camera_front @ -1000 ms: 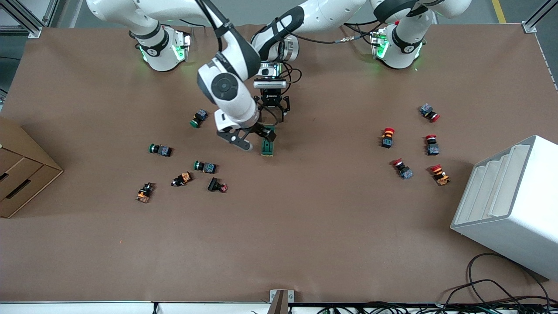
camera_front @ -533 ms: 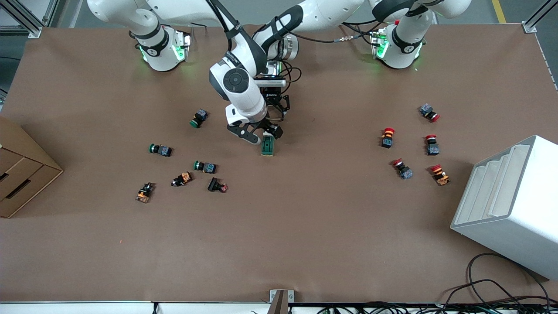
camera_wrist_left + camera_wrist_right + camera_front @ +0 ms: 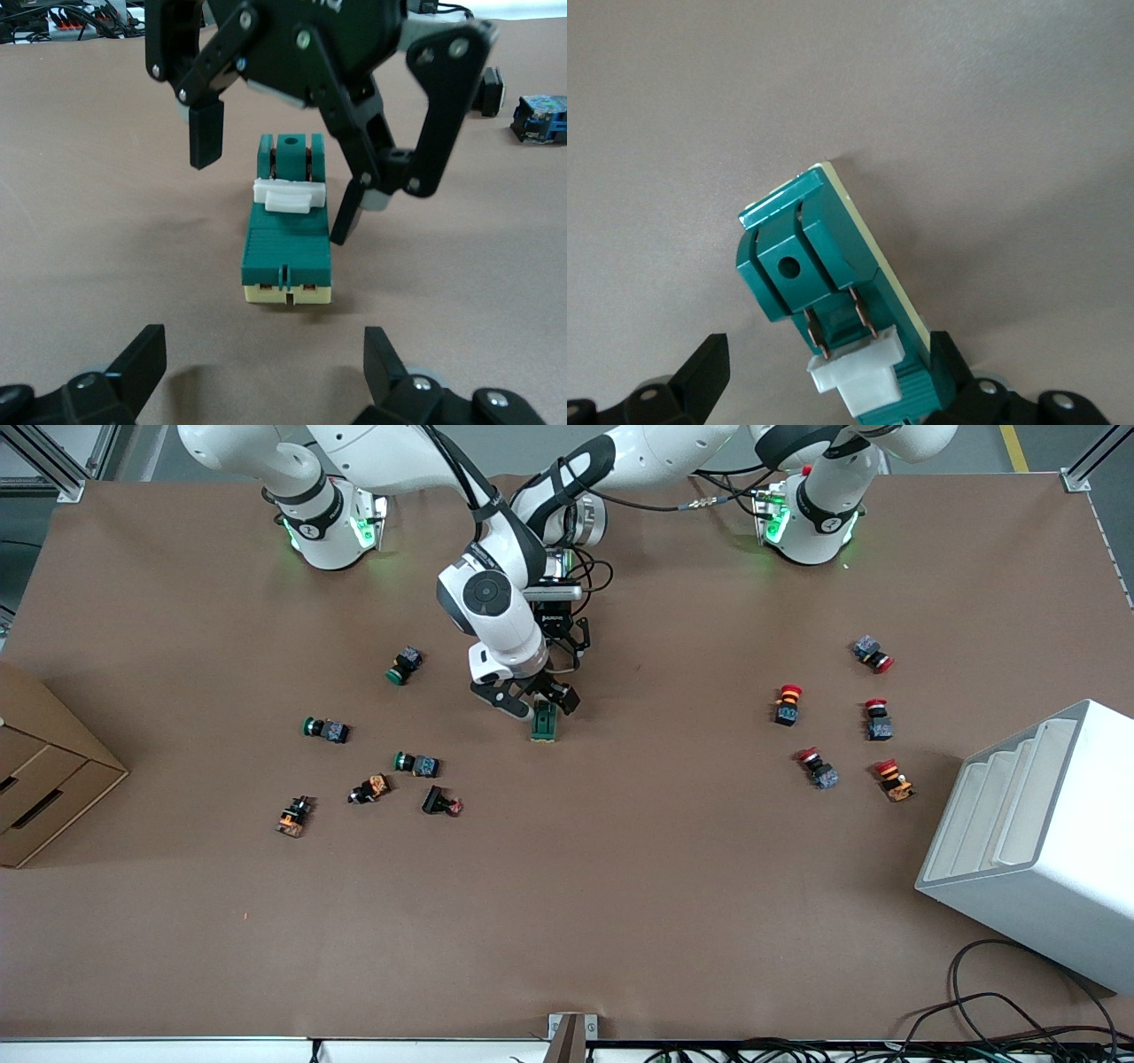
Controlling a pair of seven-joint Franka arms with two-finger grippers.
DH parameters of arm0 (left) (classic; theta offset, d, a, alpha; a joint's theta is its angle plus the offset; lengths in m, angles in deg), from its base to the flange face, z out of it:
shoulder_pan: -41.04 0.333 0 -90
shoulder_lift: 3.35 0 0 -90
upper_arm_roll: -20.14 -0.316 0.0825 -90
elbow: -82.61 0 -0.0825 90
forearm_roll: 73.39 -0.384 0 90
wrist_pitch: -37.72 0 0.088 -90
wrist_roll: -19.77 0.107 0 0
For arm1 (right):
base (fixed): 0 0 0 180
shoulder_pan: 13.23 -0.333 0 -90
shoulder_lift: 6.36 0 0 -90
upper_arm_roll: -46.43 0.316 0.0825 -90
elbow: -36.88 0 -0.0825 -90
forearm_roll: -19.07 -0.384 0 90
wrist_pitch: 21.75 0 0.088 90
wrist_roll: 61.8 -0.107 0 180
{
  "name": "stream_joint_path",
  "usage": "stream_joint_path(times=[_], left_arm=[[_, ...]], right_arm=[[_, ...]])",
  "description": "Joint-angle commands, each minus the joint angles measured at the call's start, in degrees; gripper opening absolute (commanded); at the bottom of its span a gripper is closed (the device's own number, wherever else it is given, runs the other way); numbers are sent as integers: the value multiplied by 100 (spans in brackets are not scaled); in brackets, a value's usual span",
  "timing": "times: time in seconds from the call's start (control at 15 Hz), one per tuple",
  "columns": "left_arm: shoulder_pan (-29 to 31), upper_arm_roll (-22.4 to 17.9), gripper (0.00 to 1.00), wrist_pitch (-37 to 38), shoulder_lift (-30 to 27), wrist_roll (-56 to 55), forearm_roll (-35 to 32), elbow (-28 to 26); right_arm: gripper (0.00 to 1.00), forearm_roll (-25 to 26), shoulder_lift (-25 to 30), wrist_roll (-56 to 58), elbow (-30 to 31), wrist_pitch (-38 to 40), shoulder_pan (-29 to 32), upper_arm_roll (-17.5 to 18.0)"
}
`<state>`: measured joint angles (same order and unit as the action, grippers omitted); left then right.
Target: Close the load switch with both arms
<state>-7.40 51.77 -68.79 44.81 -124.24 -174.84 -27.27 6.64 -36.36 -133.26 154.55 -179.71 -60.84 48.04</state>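
Observation:
The load switch [image 3: 544,723] lies flat near the table's middle, dark green with a cream base and a white lever [image 3: 286,197] across its top. My right gripper [image 3: 536,701] hangs low over the switch's lever end, open, one finger on each side of the body [image 3: 824,283]. One finger [image 3: 953,372] sits close against the cream side; I cannot tell if it touches. My left gripper [image 3: 264,372] is open just off the switch's cream end, toward the robots' bases, with nothing between its fingers. In the front view the left gripper [image 3: 560,657] is partly hidden by the right arm.
Green and orange push buttons [image 3: 416,763] are scattered toward the right arm's end, red ones [image 3: 787,703] toward the left arm's end. A cardboard box [image 3: 44,779] and a white rack [image 3: 1036,841] stand at the table's two ends.
My right gripper has swung across and come down over the load switch, and now straddles its lever end. The left gripper and the switch have stayed put.

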Motion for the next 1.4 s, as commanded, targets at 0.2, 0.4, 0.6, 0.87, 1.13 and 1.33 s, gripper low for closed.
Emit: stream_joint_path(times=[0.2,0.4,0.6,0.87,1.13,1.33], left_arm=[[-87,-52,99,96,18,-109,-121,1],[-78,-52,99,96,9,-127,-112,10],[-78,-52,99,96,9,-144,-112,10],[-69,-52,99,131,-9,-162,-112,1],[-78,-52,99,131,-9,-162,-112,1],[-78,-52,99,140,-9,-162,-112,10]], right_arm=[[100,-146,-50,-281,-16,-252,-144,-37],[100,-146,-50,-404,-121,-244,-188,-37],[100,-155,-50,-440,-174,-252,-196,-37],[100,-172,-112,-475,-279,-244,-188,-37],[100,-181,-138,-510,-402,-217,-196,-37],[100,-172,-138,-589,-429,-217,-196,-37]])
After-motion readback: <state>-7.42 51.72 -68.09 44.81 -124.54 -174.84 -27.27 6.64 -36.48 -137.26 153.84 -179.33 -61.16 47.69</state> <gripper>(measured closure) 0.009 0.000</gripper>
